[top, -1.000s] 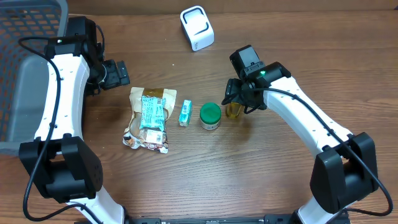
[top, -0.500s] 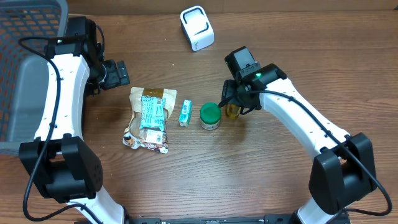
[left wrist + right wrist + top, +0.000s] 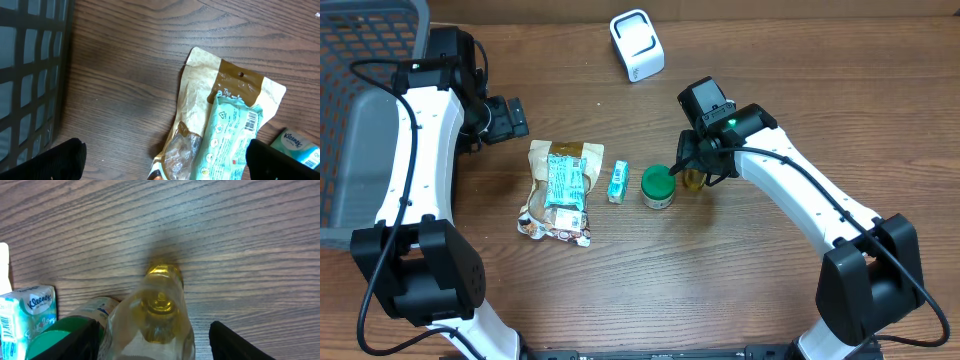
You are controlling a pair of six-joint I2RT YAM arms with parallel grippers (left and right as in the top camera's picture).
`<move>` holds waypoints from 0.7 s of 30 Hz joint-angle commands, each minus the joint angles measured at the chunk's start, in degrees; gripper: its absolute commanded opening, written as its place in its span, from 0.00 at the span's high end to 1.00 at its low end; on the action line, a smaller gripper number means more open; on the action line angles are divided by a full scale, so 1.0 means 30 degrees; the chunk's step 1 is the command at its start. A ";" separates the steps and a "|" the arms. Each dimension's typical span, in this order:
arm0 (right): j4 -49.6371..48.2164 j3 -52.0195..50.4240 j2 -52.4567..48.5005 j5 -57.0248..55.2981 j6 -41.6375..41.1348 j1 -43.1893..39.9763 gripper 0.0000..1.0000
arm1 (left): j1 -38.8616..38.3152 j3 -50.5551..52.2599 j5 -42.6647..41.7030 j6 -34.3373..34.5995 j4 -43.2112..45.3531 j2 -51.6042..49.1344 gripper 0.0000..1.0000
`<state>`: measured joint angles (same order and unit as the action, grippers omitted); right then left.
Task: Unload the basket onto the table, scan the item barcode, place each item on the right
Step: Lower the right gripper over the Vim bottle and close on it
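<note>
Nearest the robot's base, a cream-and-brown snack bag (image 3: 552,222) lies flat on the wooden table (image 3: 820,80) with a teal packet (image 3: 565,180) resting on top of it, the packet's barcode facing up in the left wrist view. Just to the right of the bag lies a small tissue pack (image 3: 618,183), and beside that stands a jar (image 3: 658,186) with a green lid. Right next to the jar stands the bottle (image 3: 161,300), small and clear with yellowish liquid, upright on the table. The right gripper (image 3: 698,165) reaches down over the bottle with one finger on each side; the jaws are parted and not clamped, and a sliver of wood shows between the bottle and one of the fingers (image 3: 240,342). Further back on the left, the left gripper (image 3: 516,118) hovers above the table near the top edge of the bag, jaws spread wide and holding nothing. At the far edge stands the white scanner (image 3: 637,44), well apart from the bottle. A dark mesh basket (image 3: 360,100) fills the far left corner.
</note>
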<state>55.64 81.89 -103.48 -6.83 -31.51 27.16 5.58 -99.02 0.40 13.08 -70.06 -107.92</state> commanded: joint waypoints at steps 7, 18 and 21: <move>0.0087 0.0277 0.0073 -0.0219 0.0000 0.0066 0.36 | -0.0124 0.0138 -0.0138 -0.0291 0.0036 0.0117 0.01; 0.0080 0.0277 0.0073 -0.0219 0.0000 0.0066 0.53 | -0.0124 0.0138 -0.0138 -0.0291 0.0036 0.0117 0.00; 0.0073 0.0277 0.0073 -0.0219 0.0000 0.0066 0.56 | -0.0124 0.0138 -0.0146 -0.0291 0.0036 0.0117 0.01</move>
<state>56.12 81.89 -103.48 -6.87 -31.48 27.16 5.58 -99.02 0.40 13.08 -70.06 -107.92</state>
